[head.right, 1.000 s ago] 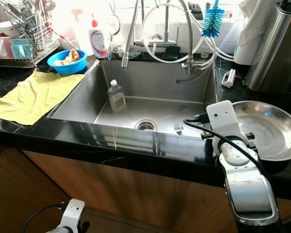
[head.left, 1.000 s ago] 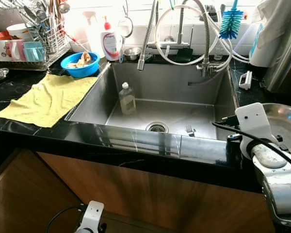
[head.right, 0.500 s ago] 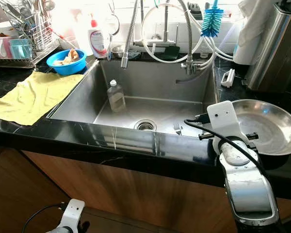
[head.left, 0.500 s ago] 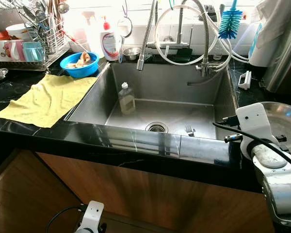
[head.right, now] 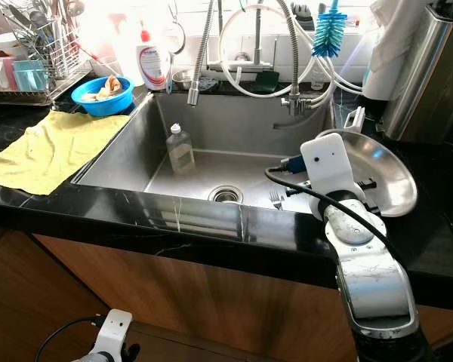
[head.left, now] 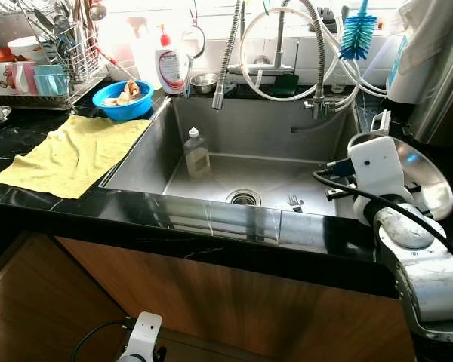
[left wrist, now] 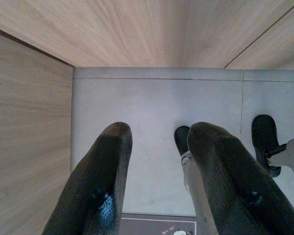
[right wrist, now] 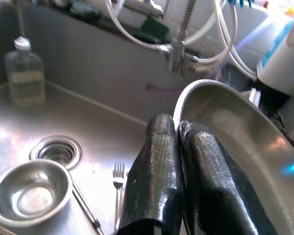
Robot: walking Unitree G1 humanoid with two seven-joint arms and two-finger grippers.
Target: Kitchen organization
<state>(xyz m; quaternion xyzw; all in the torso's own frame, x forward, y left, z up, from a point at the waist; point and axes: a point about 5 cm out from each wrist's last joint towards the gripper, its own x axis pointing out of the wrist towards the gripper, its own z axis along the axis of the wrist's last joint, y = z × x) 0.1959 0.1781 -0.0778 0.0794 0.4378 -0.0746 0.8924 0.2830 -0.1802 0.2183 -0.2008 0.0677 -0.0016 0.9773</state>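
Here right gripper clamped on rim of steel plate, plate lifted and tilted over right edge of sink. Below in basin: fork, small steel bowl, bottle. Left gripper hangs idle near floor, fingers apart.
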